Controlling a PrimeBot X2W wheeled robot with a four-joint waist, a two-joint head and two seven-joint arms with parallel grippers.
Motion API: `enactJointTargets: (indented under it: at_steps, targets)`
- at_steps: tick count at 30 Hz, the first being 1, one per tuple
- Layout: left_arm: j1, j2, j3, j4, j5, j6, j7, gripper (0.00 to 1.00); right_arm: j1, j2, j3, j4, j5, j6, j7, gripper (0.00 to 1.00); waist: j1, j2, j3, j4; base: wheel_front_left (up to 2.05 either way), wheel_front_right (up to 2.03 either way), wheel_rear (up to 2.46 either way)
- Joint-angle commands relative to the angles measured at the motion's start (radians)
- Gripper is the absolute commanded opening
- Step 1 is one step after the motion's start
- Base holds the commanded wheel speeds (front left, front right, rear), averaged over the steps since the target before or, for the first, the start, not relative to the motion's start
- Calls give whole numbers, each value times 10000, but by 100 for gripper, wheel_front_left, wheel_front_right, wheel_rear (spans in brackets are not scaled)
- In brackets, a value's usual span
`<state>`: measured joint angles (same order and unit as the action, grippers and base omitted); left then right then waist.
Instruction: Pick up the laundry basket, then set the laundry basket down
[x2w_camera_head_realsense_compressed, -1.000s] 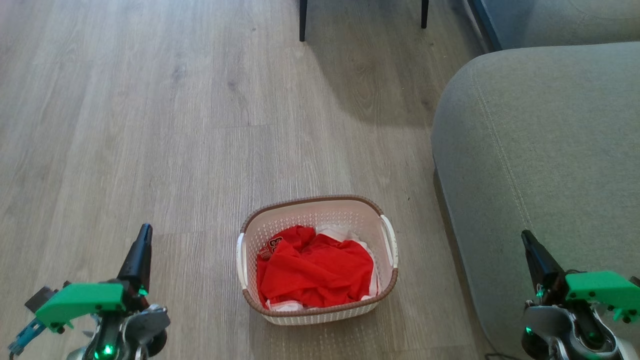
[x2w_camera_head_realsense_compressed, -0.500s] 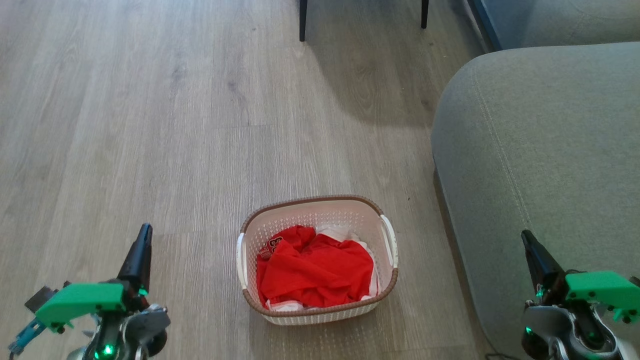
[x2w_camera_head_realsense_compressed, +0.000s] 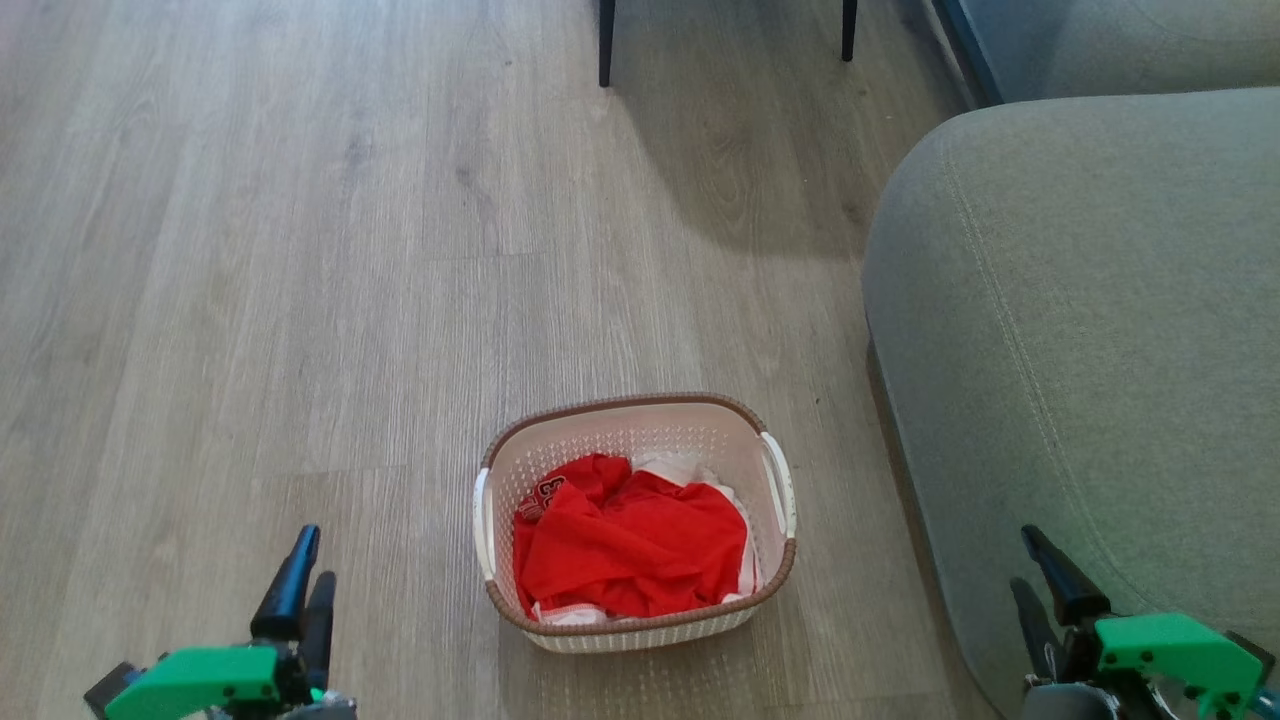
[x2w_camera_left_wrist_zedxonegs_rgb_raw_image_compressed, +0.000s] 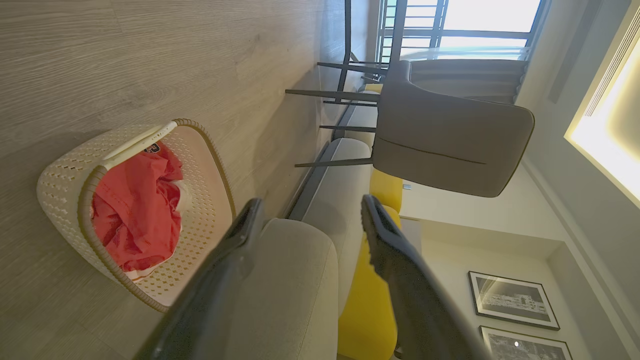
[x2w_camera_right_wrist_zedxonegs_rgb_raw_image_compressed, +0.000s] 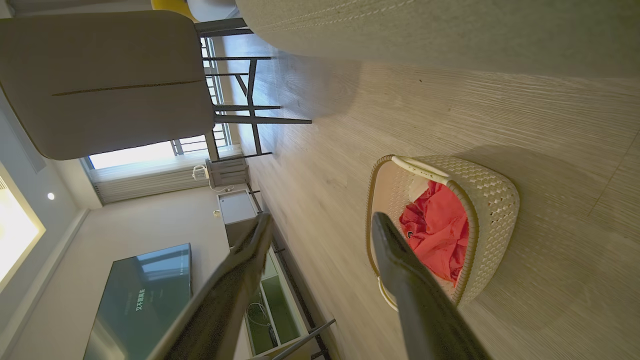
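The laundry basket (x2w_camera_head_realsense_compressed: 620, 403) stands on the wood floor, cream perforated plastic with a brown rim and a white handle (x2w_camera_head_realsense_compressed: 781, 485) on each side. A crumpled red garment (x2w_camera_head_realsense_compressed: 630, 545) lies inside it. My left gripper (x2w_camera_head_realsense_compressed: 313, 560) is open at the lower left, well clear of the basket's left handle. At the lower right my right gripper (x2w_camera_head_realsense_compressed: 1024, 560) is also open, in front of the sofa. The left wrist view shows the basket (x2w_camera_left_wrist_zedxonegs_rgb_raw_image_compressed: 60, 180) left of my open left gripper (x2w_camera_left_wrist_zedxonegs_rgb_raw_image_compressed: 311, 204). In the right wrist view the basket (x2w_camera_right_wrist_zedxonegs_rgb_raw_image_compressed: 492, 192) lies beyond my open right gripper (x2w_camera_right_wrist_zedxonegs_rgb_raw_image_compressed: 322, 219).
A grey sofa (x2w_camera_head_realsense_compressed: 1080, 350) fills the right side, close to the basket's right handle. Two dark chair legs (x2w_camera_head_realsense_compressed: 605, 40) stand on the floor at the top. Bare wood floor (x2w_camera_head_realsense_compressed: 250, 300) stretches to the left and ahead of the basket.
Both grippers have dropped lower in the head view, towards its bottom edge, and their fingers now show apart. The basket has stayed where it was.
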<state>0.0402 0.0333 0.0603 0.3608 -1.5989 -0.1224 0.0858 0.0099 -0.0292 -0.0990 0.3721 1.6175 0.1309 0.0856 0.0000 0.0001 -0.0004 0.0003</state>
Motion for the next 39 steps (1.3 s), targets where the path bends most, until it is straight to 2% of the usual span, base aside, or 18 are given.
enactJointTargets:
  at_steps: [1,9,19,39]
  targets:
    - [-375,78,-54,-428,222,14,-121,100,-325,-48,75,-368,-194,0,-131,100,0,-1,-9,2,0,0,0]
    - [-390,83,-159,-693,782,99,-326,100,-350,-58,193,-509,-704,0,-335,100,0,-1,-29,7,0,0,0]
    - [-437,91,-404,-1160,2099,318,-619,100,-396,-72,373,-879,-2034,0,-628,100,0,-1,-46,16,0,0,0]
    - [-469,109,-942,-1804,5758,651,-1206,100,-427,-100,873,-1559,-5219,-1,-1212,100,0,-1,-59,5,0,0,0]
